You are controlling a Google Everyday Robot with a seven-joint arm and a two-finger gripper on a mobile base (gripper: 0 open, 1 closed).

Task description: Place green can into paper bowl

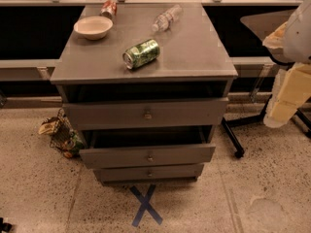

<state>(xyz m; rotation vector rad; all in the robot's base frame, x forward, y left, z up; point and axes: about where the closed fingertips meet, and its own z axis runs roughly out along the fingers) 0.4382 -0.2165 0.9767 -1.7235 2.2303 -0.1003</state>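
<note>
The green can (141, 53) lies on its side near the middle of the grey cabinet top (194, 57), its silver end facing front left. The paper bowl (93, 27) stands upright and empty at the back left of the top, well apart from the can. My gripper (285, 101) hangs at the right edge of the view, off to the right of the cabinet and above its top, far from both the can and the bowl. It holds nothing that I can see.
A red-and-white can (109, 8) lies behind the bowl. A clear plastic bottle (166, 18) lies at the back middle. The cabinet's drawers (146, 114) stick out partly open. A wire basket with litter (63, 135) sits on the floor at left. A chair base (238, 140) is at right.
</note>
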